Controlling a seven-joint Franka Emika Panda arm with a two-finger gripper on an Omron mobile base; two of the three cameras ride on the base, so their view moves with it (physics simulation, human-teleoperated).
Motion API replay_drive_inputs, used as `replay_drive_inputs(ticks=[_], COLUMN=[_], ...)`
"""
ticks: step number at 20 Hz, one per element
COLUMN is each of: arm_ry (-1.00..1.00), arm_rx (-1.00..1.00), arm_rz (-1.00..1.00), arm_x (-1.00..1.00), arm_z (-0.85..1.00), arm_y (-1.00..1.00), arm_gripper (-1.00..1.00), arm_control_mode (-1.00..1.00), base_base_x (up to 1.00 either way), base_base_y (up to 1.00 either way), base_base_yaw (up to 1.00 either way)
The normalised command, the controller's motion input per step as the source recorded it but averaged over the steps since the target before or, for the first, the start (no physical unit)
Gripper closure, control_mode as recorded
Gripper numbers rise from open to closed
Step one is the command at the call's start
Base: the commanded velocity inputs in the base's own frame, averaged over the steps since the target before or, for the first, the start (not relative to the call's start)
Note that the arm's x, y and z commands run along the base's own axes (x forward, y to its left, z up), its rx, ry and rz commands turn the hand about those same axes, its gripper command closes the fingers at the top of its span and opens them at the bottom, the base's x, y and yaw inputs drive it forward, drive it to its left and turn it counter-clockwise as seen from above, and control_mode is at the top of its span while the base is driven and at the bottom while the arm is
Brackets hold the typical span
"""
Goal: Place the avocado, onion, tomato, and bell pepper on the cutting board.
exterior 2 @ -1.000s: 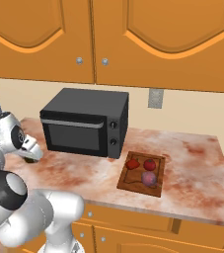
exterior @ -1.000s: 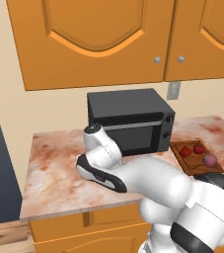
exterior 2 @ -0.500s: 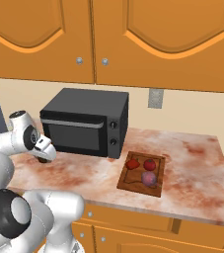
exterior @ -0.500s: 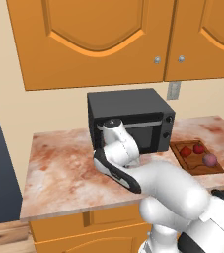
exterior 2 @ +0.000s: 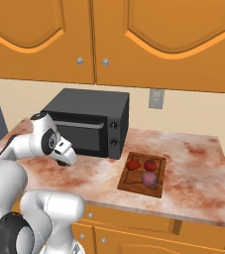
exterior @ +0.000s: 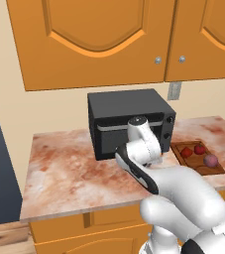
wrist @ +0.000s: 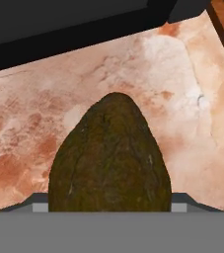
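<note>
Over the marbled counter (wrist: 182, 99) | gripper (exterior 2: 64, 161) clenched on avocado (wrist: 111, 158) | microwave (exterior 2: 91, 121) just behind (dark) | cutting board (exterior 2: 129, 186) right, bearing onion (exterior 2: 149, 179)

The avocado (wrist: 110, 158) has a rough, matt, pebbled skin. The counter (exterior: 69, 171) looks like polished mottled stone (reddish veining), the cutting board (exterior 2: 134, 181) wood, the microwave (exterior 2: 89, 119) matt black.

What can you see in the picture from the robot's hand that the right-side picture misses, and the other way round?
The hand view alone shows the avocado huge and close above the counter; in the right base view it is just a small dark bit under the gripper. The right base view alone shows the cutting board carrying the onion and two red items, the cabinets, and the wall outlet. Both show the marbled counter and the black oven.
</note>
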Motion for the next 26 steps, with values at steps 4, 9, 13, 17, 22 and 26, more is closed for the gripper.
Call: replay_drive_inputs(ticks=[4, 9, 13, 17, 22, 26], arm_ry=[0.0, 0.0, 0.01, 0.03, 0.01, 0.02], arm_rx=[0.0, 0.0, 0.0, 0.0, 0.0, 0.0], arm_rz=[-0.06, -0.08, -0.1, -0.12, -0.1, -0.09], arm_x=[0.0, 0.0, 0.03, 0.2, 0.27, 0.34], arm_z=[0.0, 0.0, 0.01, 0.0, 0.0, 0.0], arm_y=[-0.82, -0.86, -0.79, -0.75, -0.66, -0.52], arm_gripper=[1.0, 1.0, 1.0, 1.0, 1.0, 1.0], arm_control_mode=[-1.0, -1.0, -1.0, -1.0, -1.0, -1.0], base_base_x=[0.0, 0.0, 0.0, 0.0, 0.0, 0.0], base_base_y=[0.0, 0.0, 0.0, 0.0, 0.0, 0.0], base_base_yaw=[0.0, 0.0, 0.0, 0.0, 0.0, 0.0])
